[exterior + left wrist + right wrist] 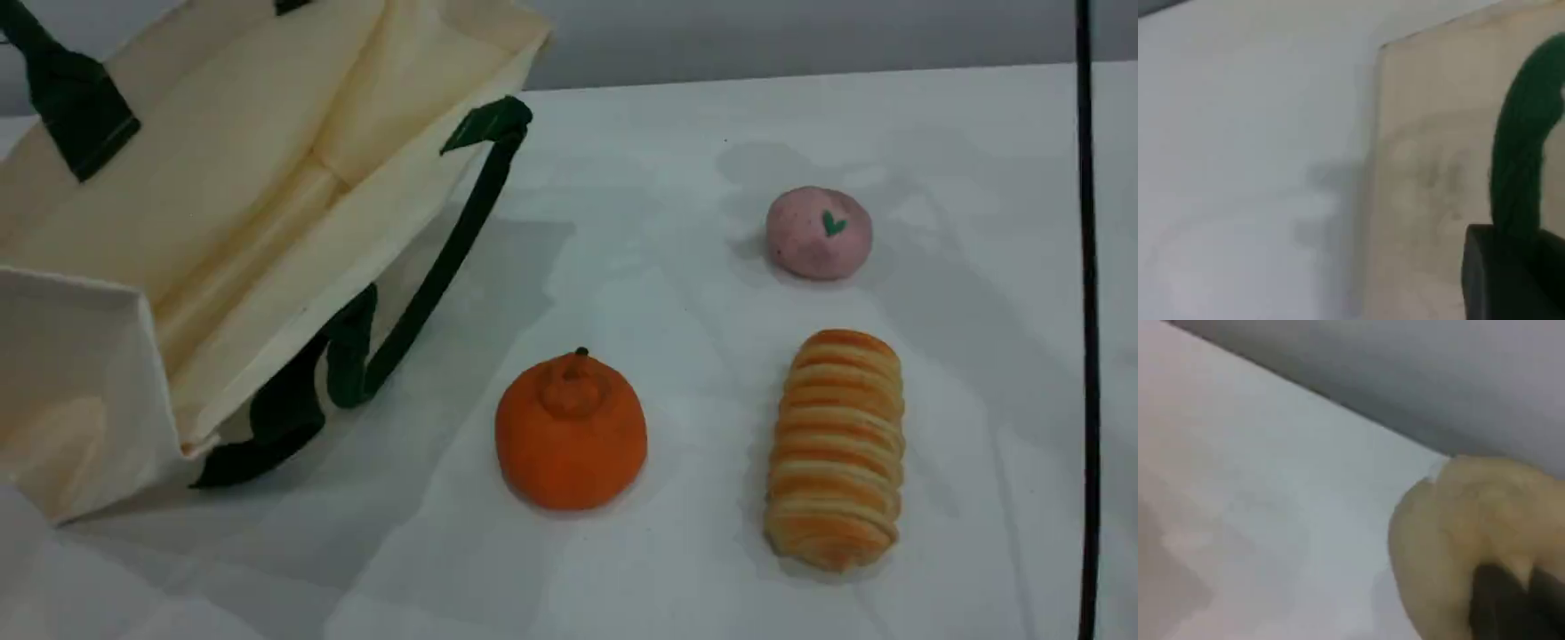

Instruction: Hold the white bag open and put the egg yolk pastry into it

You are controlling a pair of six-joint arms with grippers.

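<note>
The white bag point(222, 178) stands open at the scene's left, its mouth facing the camera and the inside showing. One dark green handle point(71, 98) runs up out of the top-left corner; the other handle point(444, 258) hangs down its near side. Neither gripper shows in the scene view. In the left wrist view my left gripper point(1511, 273) is shut on the green handle point(1521, 153), against the bag's cream cloth point(1438, 167). In the right wrist view the beige egg yolk pastry point(1458, 533) is held above the table, with my right gripper point(1511, 600) shut on it.
On the white table lie an orange fruit-shaped bun point(571, 431) in the middle, a pink ball with a green heart point(818, 233) at the back right, and a striped bread roll point(836, 449) in front of it. A black cable point(1086, 311) runs down the right edge.
</note>
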